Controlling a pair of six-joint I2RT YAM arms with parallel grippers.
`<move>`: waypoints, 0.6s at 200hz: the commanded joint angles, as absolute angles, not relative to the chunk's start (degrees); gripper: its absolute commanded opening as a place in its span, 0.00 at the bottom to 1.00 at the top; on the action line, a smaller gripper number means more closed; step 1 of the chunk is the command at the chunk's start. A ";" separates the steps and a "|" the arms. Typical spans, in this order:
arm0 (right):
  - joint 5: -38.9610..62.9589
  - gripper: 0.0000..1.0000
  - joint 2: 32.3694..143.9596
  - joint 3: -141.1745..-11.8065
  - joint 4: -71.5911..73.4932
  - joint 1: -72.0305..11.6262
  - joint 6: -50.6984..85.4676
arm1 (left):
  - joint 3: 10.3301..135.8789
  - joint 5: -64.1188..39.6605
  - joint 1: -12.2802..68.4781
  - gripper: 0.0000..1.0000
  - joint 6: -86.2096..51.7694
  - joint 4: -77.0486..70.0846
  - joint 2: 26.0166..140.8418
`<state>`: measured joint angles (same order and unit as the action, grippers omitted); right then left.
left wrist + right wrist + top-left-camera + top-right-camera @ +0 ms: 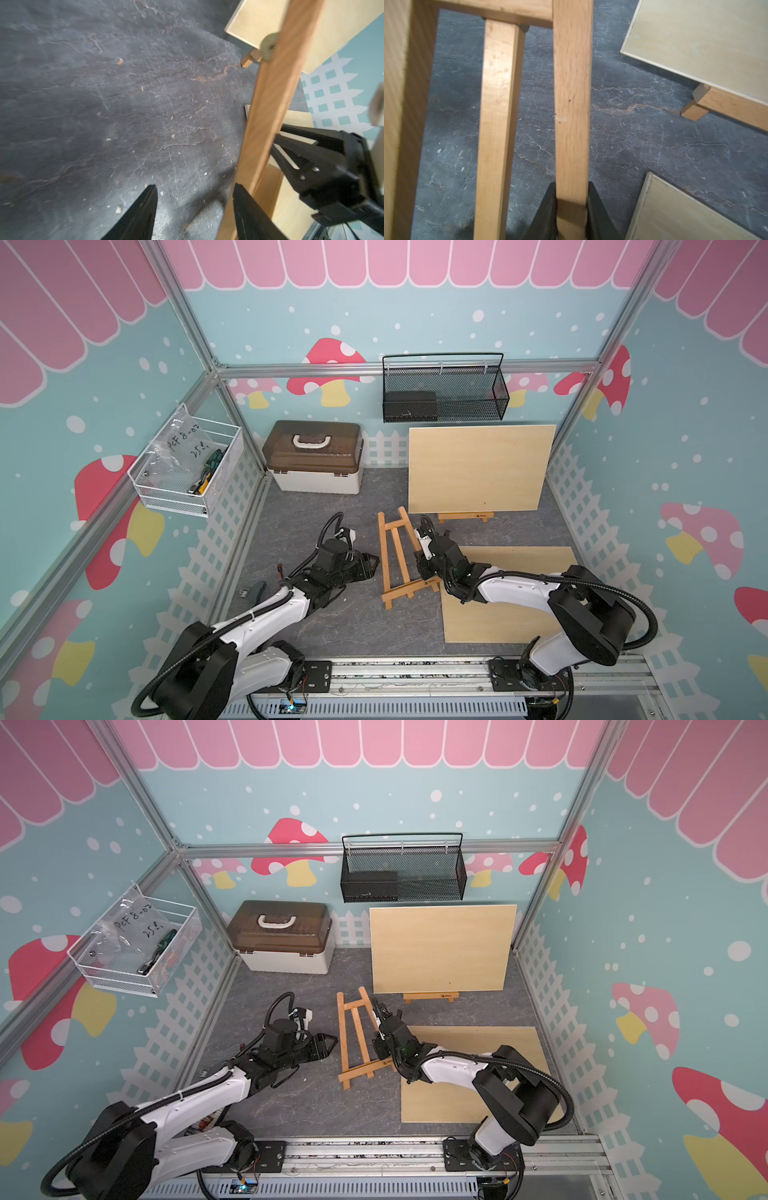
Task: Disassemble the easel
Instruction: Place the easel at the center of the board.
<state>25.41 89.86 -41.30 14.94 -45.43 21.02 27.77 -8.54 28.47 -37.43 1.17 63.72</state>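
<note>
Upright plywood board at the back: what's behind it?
A second easel: only its bottom ledge and feet show below the upright board. Its frame, and how the board leans on it, is covered.

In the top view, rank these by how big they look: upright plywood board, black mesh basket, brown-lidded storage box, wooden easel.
In a top view:
1. Upright pale plywood board, largest.
2-3. Black mesh wall basket and brown-lidded white storage box: look alike; the basket hangs higher, maybe nearer the camera, so unranked.
4. Slatted wooden easel, smallest.
</note>
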 commanded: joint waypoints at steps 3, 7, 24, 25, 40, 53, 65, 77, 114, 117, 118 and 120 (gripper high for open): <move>23.11 0.17 92.90 -45.49 11.81 -46.35 26.05 | 27.96 -4.31 27.68 0.64 -35.65 10.38 60.06; 22.91 0.18 93.47 -46.22 11.13 -46.50 26.41 | 28.21 -4.24 27.67 0.64 -35.60 10.99 59.75; 22.12 0.18 96.66 -49.75 7.40 -47.09 27.77 | 28.77 -4.13 27.64 0.64 -35.64 12.79 58.67; 22.09 0.18 96.80 -49.97 7.21 -47.10 27.86 | 28.80 -4.08 27.66 0.64 -35.66 12.77 58.65; 22.10 0.19 99.57 -52.70 4.75 -47.42 29.06 | 28.90 -3.89 27.65 0.65 -36.27 13.39 58.07; 21.73 0.19 101.62 -54.91 2.43 -47.68 29.90 | 28.84 -3.86 27.66 0.65 -36.85 13.52 58.04; 21.62 0.20 103.34 -56.97 0.37 -47.90 30.36 | 28.94 -3.95 27.77 0.65 -37.21 13.54 58.46; 21.67 0.20 104.94 -58.75 -1.42 -48.08 30.85 | 29.10 -4.12 27.97 0.65 -37.28 13.53 59.14; 22.16 0.27 107.22 -60.94 -3.59 -48.26 32.42 | 30.92 -4.63 29.12 0.66 -37.03 13.54 63.32; 22.07 0.28 107.21 -61.02 -3.68 -48.26 32.51 | 31.17 -4.65 29.25 0.66 -37.08 13.46 63.71; 22.07 0.28 107.22 -61.05 -3.69 -48.26 32.51 | 31.27 -4.61 29.30 0.66 -37.04 13.45 63.85; 22.06 0.29 107.23 -61.12 -3.76 -48.28 32.56 | 31.39 -4.69 29.34 0.66 -37.08 13.45 64.06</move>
